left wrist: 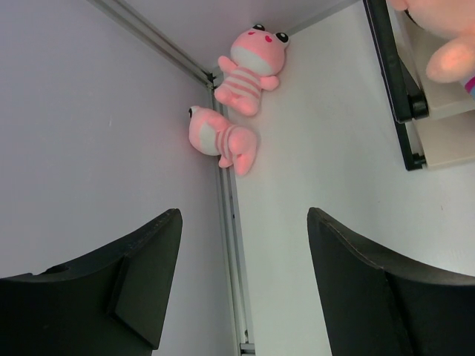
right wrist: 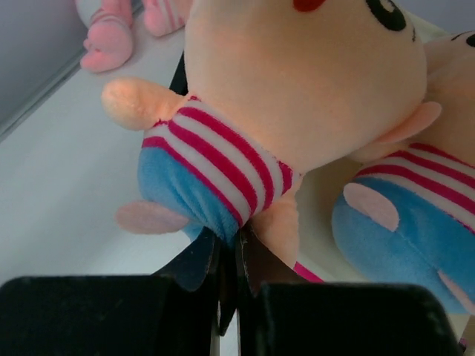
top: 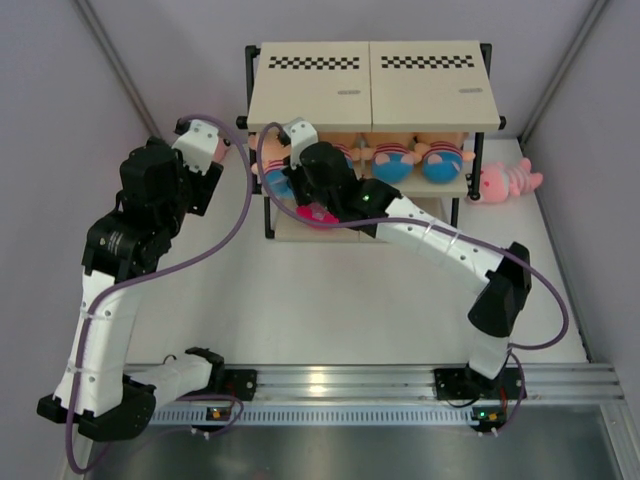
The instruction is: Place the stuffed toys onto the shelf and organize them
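My right gripper (right wrist: 230, 243) is shut, pinching the blue bottom of a peach-faced doll (right wrist: 297, 81) in a red-striped shirt. This doll (top: 277, 180) hangs at the left end of the shelf's (top: 372, 95) middle board. A second doll (right wrist: 415, 215) lies right beside it, and two more dolls (top: 420, 158) lie along that board. My left gripper (left wrist: 243, 215) is open and empty, held above the floor left of the shelf. Ahead of it two pale pink striped animals (left wrist: 249, 70) (left wrist: 221, 137) lie in the corner by the wall.
Another pink striped animal (top: 505, 182) lies on the floor right of the shelf. A small magenta toy (top: 318, 213) shows on the lower board under my right arm. A black shelf post (left wrist: 393, 67) stands right of my left gripper. Grey walls close in on the left and right.
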